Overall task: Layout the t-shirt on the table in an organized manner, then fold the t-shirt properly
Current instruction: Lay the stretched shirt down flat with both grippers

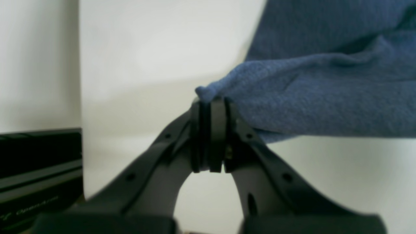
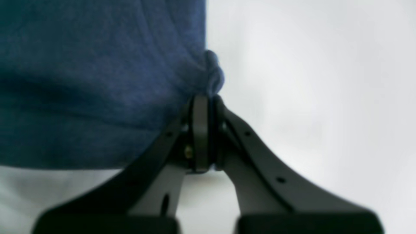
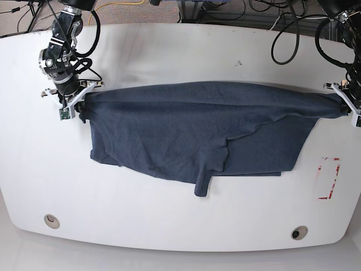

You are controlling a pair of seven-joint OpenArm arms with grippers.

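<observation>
Left gripper is clamped tight on a bunched corner of the t-shirt, w/ the cloth spreading away from its tips to one side over the white counter. Right gripper is likewise closed on a pinched wad of t-shirt edge, fabric draping off to the other side. In base view the shirt is stretched taut btwn the two grippers as a long top edge, rest of it lying rumpled on the counter below that line, a red-outlined mark just below the left gripper.
</observation>
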